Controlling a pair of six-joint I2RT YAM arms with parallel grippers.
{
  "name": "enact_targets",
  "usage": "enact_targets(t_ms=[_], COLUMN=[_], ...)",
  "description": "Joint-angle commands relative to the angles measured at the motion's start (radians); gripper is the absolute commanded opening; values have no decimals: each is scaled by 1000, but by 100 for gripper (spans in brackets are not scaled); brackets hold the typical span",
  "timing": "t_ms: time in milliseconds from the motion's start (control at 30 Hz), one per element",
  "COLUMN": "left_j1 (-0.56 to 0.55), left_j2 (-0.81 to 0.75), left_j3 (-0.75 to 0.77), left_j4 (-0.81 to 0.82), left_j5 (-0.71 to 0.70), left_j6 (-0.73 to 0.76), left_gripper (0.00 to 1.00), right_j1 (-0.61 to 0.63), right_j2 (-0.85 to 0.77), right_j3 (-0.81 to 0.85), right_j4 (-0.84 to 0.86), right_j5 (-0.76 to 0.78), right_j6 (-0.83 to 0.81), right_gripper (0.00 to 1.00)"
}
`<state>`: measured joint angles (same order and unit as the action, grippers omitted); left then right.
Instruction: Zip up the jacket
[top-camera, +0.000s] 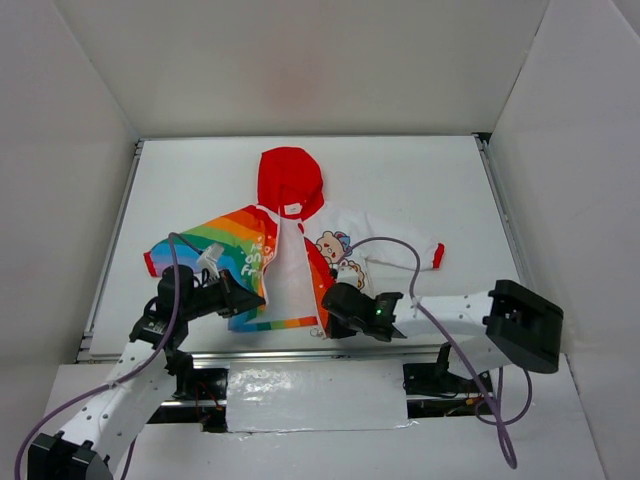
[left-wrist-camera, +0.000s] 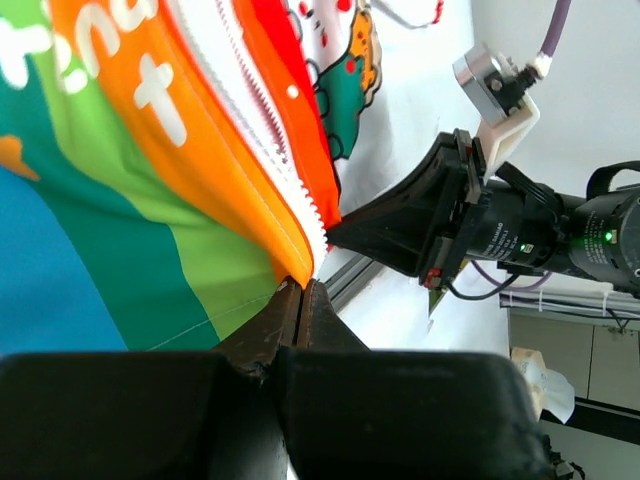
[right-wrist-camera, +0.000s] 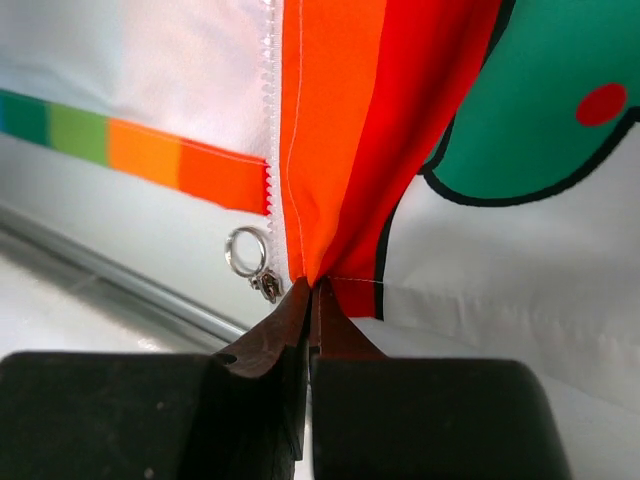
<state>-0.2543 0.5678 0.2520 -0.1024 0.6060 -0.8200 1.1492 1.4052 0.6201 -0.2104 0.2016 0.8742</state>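
Centre of top view: 1 jacket (top-camera: 290, 250) lies flat on white table (top-camera: 420, 180), front open, long axis top-to-bottom of frame, red hood at top, hem at bottom. 2 arms reach in low from lower left & lower right. Left gripper (left-wrist-camera: 303, 290) is pinched tight on rainbow half's hem corner by zipper teeth; right gripper (right-wrist-camera: 312, 290) is clamped on opposite front edge's hem, beside 1 ring pull (right-wrist-camera: 245, 252).

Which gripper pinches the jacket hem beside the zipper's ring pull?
The right gripper; the ring pull hangs beside its tips. The left gripper pinches the jacket's rainbow corner, no pull there.
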Motion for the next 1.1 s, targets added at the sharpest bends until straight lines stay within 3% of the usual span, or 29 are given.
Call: enact_targets(t_ms=[0,167,533,667,833,933,1067], left_j1=[-2,-7,-14,-20,-43,-53,-59], left_j2=[-16,-20,-5,1,46,55,41], left_j3=[-31,-98,-114,-135,-103,-99,-97], left_j4=[154,395,570,665,649,652,668], left_j5=[54,86,58,43,26,17,-2], left_j6=[-45,-171,-237,-258,-231,-223,-225], left_gripper=[0,0,0,0,0,0,0], right_j1=[-5,-6,-11,-11,-20,-20,-40], right_j2=[-118,-258,-382,-350,-267,-236,-190], right_j3=[-69,-186,-391,-505,-435,-346,-303], right_j4=[216,437,877,1241,1278,1176,1218], right_j5=[-4,30,39,-14,-22,-13,-43], right_j6=[40,54,-81,-185,-268,-270,-251], right_gripper=[0,0,0,0,0,0,0])
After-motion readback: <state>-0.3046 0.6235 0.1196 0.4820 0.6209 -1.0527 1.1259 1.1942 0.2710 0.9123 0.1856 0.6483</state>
